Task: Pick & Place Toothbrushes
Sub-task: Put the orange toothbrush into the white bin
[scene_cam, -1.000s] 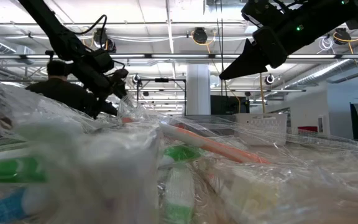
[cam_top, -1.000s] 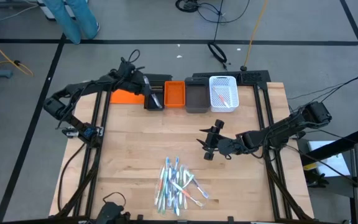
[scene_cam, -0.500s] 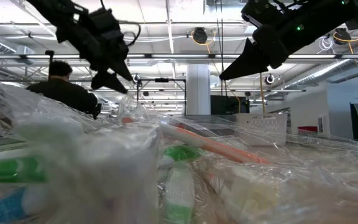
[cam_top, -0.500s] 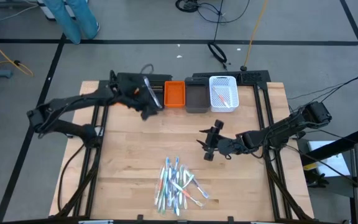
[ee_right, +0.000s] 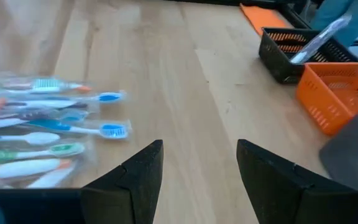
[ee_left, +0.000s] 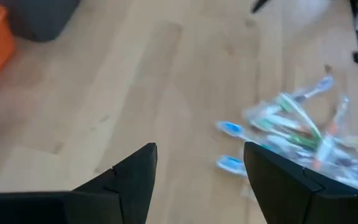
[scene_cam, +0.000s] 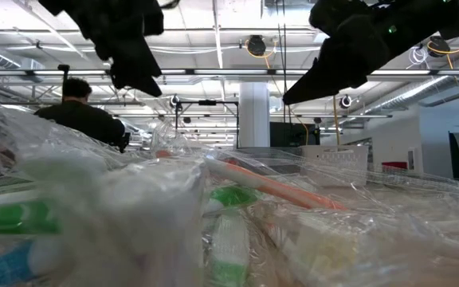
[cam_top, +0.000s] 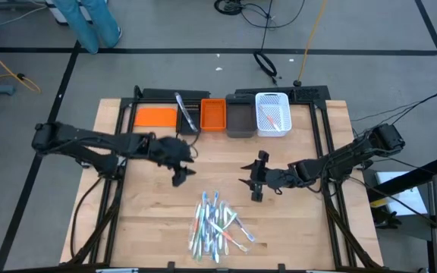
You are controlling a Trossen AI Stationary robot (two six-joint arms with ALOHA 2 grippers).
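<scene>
- Left arm is stretched well above the wooden table (cam_top: 150,205) from its left edge, and the left gripper (cam_top: 181,176) is held over bare wood, near the toothbrushes (cam_top: 217,225) but apart from them.
- Its fingers (ee_left: 132,171) are seen spread apart with nothing between them.
- Right arm is reached in from the table's right side, with the right gripper (cam_top: 255,189) hanging just beyond the pile; its fingers (ee_right: 143,167) are parted and nothing is held.
- Toothbrushes are heaped, many in clear wrappers, at the table's near middle; a wrapped one is lying in the black bin (cam_top: 190,112), and some are in the white basket (cam_top: 272,114).
- Half a second earlier the left gripper was at the black bin at the back row; it has since been swung over to mid-table.
- Right gripper has barely been shifted, and the pile is unchanged.
</scene>
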